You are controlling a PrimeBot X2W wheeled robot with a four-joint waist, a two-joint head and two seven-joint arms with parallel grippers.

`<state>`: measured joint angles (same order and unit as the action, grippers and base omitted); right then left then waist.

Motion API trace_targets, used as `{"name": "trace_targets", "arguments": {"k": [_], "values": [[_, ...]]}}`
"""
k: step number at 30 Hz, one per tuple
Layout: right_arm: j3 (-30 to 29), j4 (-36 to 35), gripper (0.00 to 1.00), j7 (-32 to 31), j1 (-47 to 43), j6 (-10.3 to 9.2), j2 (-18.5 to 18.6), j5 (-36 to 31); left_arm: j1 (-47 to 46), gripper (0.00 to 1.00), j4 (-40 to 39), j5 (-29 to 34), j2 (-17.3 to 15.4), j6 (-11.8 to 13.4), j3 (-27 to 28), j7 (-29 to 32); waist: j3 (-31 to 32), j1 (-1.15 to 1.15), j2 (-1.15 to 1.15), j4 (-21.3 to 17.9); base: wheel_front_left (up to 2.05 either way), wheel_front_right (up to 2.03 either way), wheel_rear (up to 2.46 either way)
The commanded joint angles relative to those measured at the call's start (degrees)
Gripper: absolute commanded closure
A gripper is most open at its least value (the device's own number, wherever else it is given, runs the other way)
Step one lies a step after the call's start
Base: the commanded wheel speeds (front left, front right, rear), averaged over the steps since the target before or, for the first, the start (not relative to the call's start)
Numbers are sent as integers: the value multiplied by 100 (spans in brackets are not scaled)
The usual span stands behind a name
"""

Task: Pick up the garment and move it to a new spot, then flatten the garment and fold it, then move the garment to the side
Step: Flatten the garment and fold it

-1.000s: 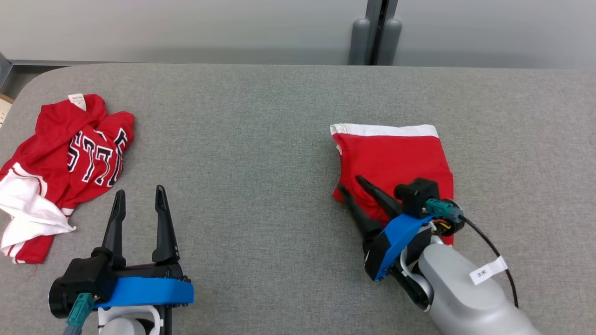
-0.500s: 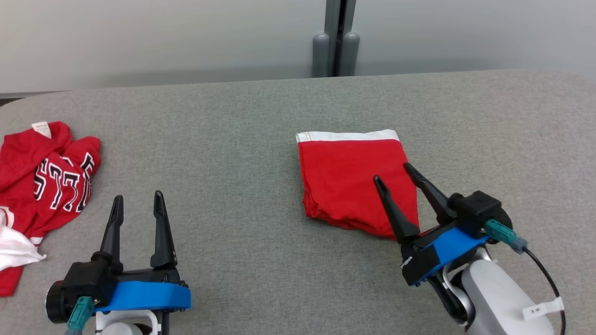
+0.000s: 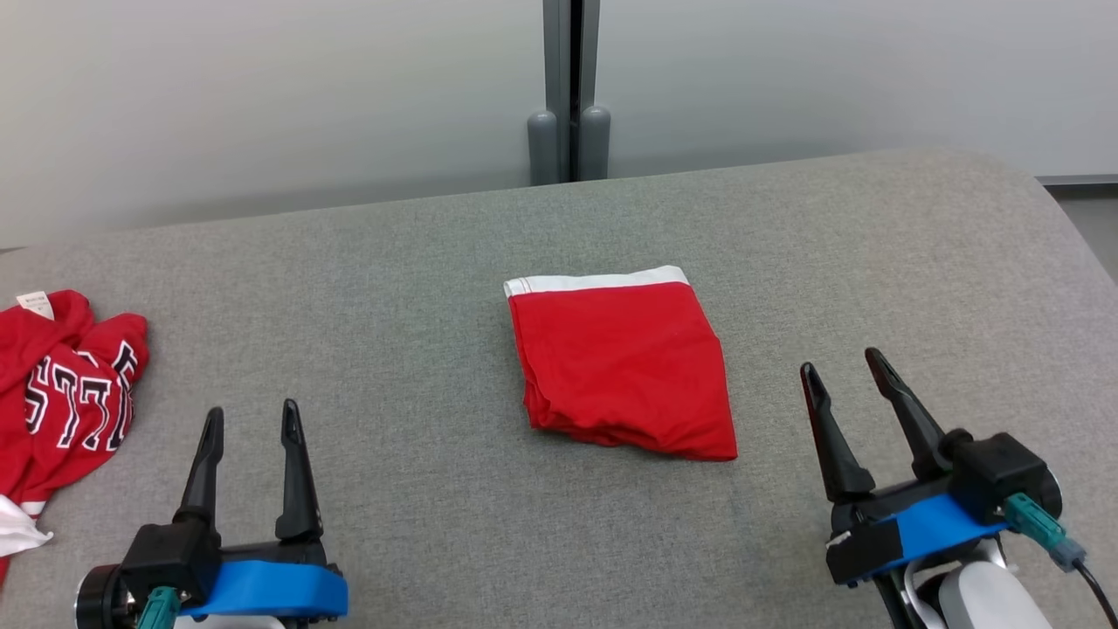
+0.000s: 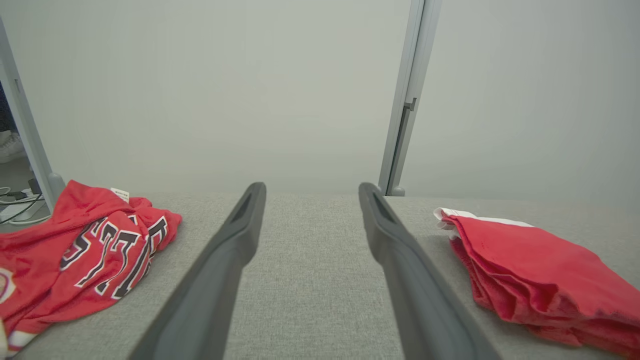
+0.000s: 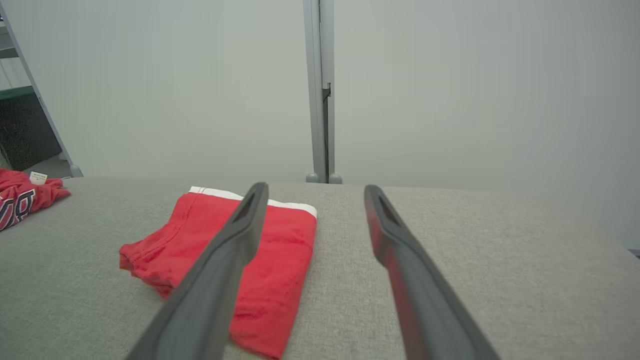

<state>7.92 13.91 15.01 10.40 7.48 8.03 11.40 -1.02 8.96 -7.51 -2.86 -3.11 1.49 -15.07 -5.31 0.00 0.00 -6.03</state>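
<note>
Red folded garment (image 3: 622,367) | lies between left end effector (image 3: 251,409) and right end effector (image 3: 838,359), touching neither | both spread wide, empty

One folded garment (image 3: 622,367), one crumpled jersey (image 3: 74,393) (both red), one left hand (image 3: 251,408), one right hand (image 3: 838,359)

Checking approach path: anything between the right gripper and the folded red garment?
Nothing visible. Only bare grey tabletop lies between the open right gripper and the folded red garment; the crumpled red jersey sits far left, off that line.
</note>
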Motion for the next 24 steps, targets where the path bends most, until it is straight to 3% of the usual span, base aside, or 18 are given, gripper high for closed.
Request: {"name": "trace_targets", "arguments": {"k": [1,12,24], "values": [[-117,-96,0,24,-183,2,-84,-81,111,0,-7,45,-5,53,11,-15,48,0,0,6,0,0,0],[-634,-452,0,15,-812,2,-399,-409,319,0,62,166,-12,34,23,-15,221,0,0,264,0,0,0],[-704,-640,0,-163,-1037,3,-503,-434,319,0,118,272,-39,39,21,-15,251,0,0,383,0,0,0]]}}
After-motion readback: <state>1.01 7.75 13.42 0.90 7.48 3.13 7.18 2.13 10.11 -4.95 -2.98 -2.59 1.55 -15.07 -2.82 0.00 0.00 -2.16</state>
